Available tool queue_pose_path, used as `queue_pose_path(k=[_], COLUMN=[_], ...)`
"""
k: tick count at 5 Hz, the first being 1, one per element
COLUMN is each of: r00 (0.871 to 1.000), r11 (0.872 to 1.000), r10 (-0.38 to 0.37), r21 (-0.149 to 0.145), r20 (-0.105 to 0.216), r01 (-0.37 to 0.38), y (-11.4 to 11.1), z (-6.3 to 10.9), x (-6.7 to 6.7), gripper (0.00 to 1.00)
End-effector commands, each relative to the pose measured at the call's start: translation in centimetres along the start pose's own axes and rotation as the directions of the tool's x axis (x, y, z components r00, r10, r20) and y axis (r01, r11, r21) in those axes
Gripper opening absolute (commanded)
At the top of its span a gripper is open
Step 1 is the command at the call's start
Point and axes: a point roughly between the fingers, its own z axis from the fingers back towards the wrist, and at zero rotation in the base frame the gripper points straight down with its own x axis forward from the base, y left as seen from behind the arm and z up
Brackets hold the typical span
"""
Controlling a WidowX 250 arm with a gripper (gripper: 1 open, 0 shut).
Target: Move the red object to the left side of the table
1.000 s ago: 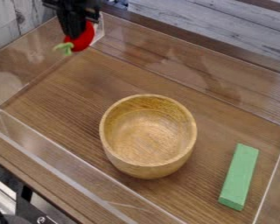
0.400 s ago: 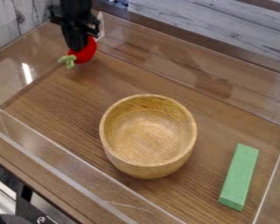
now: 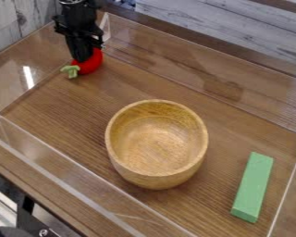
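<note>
Clenched around the top of the red object [image 3: 89,59], the black tool [image 3: 81,43] points straight down in the upper left of the frame, its jaws nearly shut on the small strawberry. The fruit sits at or just above the tabletop [image 3: 64,111]; whether it touches the wood cannot be told from this view. Its green leafy end pokes out toward the left, near the clear acrylic wall [image 3: 21,56] that borders that side.

By the look of it, the carrying is nearly finished and the placing step is in hand: the strawberry is already far over in the left part of the frame. What remains, in my judgement, is to settle it onto the wood if it is not down yet, open the jaws, and lift straight up so the fingers do not drag it along.

Room is tight only toward the left wall and the back edge; a sideways nudge there could press the fruit against the acrylic. The wooden bowl [image 3: 157,143] and the green block [image 3: 253,187] lie well apart, lower right, out of the way.
</note>
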Motion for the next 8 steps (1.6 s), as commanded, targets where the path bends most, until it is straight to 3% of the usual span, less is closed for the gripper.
queue_pose_path(k=[1, 2, 3, 4, 8], r00=[0.999, 0.998, 0.989, 0.993, 0.998], r11=[1.000, 0.998, 0.989, 0.993, 0.996], r10=[0.027, 0.054, 0.150, 0.115, 0.035], r21=[0.004, -0.014, -0.023, -0.035, -0.085], r20=[0.031, 0.021, 0.010, 0.012, 0.058], r01=[-0.028, -0.054, -0.149, -0.115, -0.030], y=[0.5, 0.5, -0.1, -0.2, -1.5], z=[1.2, 1.1, 1.0, 1.2, 3.9], x=[0.7, 0.8, 0.9, 0.9, 1.2], gripper=[0.00, 0.00, 0.00, 1.00, 1.00])
